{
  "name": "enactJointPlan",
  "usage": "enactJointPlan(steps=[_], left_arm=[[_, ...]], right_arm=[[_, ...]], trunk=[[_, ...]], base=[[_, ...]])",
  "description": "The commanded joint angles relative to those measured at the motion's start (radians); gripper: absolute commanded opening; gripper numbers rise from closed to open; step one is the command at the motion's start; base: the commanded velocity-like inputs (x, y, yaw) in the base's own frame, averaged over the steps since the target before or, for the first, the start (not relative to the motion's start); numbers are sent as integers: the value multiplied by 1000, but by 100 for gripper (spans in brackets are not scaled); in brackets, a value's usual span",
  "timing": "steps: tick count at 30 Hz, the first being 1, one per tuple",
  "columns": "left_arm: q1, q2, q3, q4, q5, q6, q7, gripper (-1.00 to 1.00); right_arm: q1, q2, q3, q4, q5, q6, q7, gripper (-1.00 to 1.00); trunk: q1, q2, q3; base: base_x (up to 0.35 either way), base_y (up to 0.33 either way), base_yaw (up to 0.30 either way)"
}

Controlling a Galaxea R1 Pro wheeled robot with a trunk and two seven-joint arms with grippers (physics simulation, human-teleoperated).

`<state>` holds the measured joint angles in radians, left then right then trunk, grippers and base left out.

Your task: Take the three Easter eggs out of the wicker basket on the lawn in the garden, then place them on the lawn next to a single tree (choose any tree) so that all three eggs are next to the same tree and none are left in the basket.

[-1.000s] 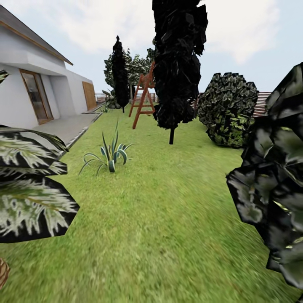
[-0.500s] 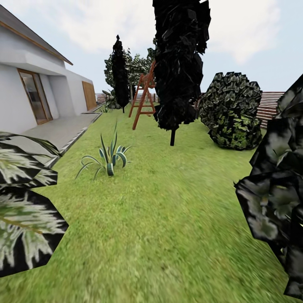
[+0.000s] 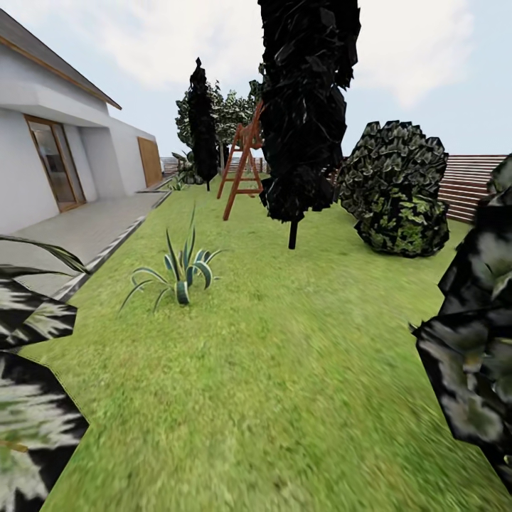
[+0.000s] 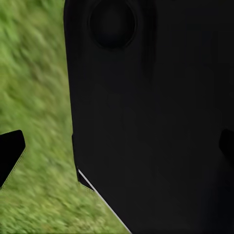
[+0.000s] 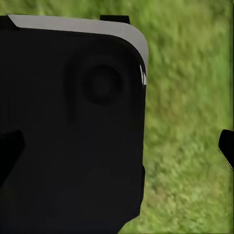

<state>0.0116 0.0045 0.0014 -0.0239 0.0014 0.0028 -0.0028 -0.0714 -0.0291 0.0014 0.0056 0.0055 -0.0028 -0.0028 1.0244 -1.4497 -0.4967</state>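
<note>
Rolling over the lawn (image 3: pixel 284 370); no eggs or basket ahead, so neither arm's nearer; black columnar tree (image 3: pixel 302 107) dead ahead; can't tell either gripper's jaw state.

Lawn (image 3: pixel 284 370): short grass, mottled green, matt. Ladder frame (image 3: pixel 242 167): reddish wood, smooth. House wall (image 3: pixel 21 178): plain white, matt. Fence (image 3: pixel 473 181): brown wood slats. Robot body panel (image 5: pixel 73 136): black, smooth, matt, w/ pale edge.
</note>
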Motion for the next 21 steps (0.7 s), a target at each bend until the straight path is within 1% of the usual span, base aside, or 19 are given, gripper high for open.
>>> enactJointPlan(steps=[1, 15, 17, 21], left_arm=[[1, 0, 0, -2, 0, 0, 0, 100], [1, 0, 0, -2, 0, 0, 0, 100], [1, 0, 0, -2, 0, 0, 0, 100], [1, 0, 0, -2, 0, 0, 0, 100]], right_arm=[[-1, 0, 0, 1, 1, 0, 0, 100], [-1, 0, 0, 1, 1, 0, 0, 100], [-1, 0, 0, 1, 0, 0, 0, 100], [-1, 0, -1, 1, 1, 0, 0, 100]], trunk=[[1, 0, -1], [1, 0, -1], [1, 0, -1], [1, 0, -1]], base=[[336, 0, 0], [336, 0, 0], [336, 0, 86], [336, 0, 186]])
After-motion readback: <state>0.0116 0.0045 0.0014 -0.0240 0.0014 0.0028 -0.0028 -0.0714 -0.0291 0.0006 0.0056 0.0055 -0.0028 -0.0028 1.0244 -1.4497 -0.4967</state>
